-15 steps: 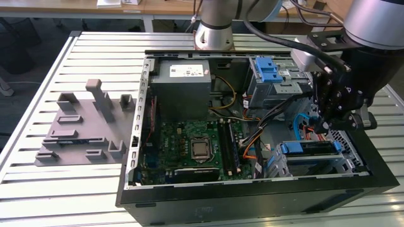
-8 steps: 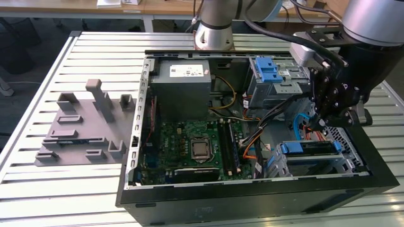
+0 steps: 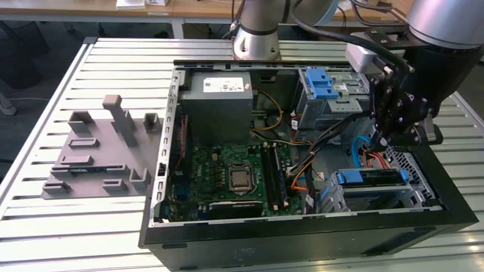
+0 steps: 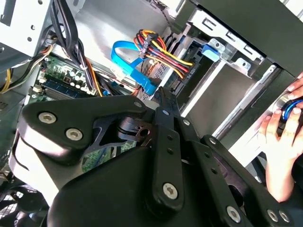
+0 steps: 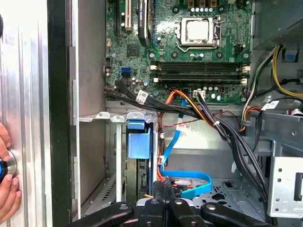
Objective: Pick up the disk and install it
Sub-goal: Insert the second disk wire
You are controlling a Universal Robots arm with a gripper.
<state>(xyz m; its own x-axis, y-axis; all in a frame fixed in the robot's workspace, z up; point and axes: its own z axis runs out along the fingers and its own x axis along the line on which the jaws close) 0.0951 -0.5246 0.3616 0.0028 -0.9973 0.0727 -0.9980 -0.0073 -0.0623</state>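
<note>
Black multi-link gripper [image 3: 406, 133] hangs over the open computer case [image 3: 302, 238], at the exterior view's right, above the drive bay corner. Fingers drawn together, tips meeting, nothing between them in both wrist views. Fingertips [image 5: 163, 189] sit just above a bundle of red, yellow and black power wires [image 4: 158, 47] and a looped flat blue data cable [image 5: 189, 182]; little free room there, cables crowd the gap.

Disk, a dark drive framed by blue plastic rails [image 3: 370, 177], already sits in the grey metal cage [image 3: 378, 198] near the case's front edge, blue handle end [image 5: 138, 142] facing the motherboard. Gripper is near it, not touching.

Green motherboard [image 3: 234, 175] lies open in the middle of the case, with more clearance above it. Grey power supply box with white sticker [image 3: 219, 105] stands at the far wall. Second cage with blue latch [image 3: 323, 88] beside it.

Outside the case wall, a person's hand [image 5: 7, 182] rests on a round blue button on the slatted metal table [image 3: 90, 226]. Grey plastic fixture [image 3: 102, 153] stands well apart at the exterior view's left.
</note>
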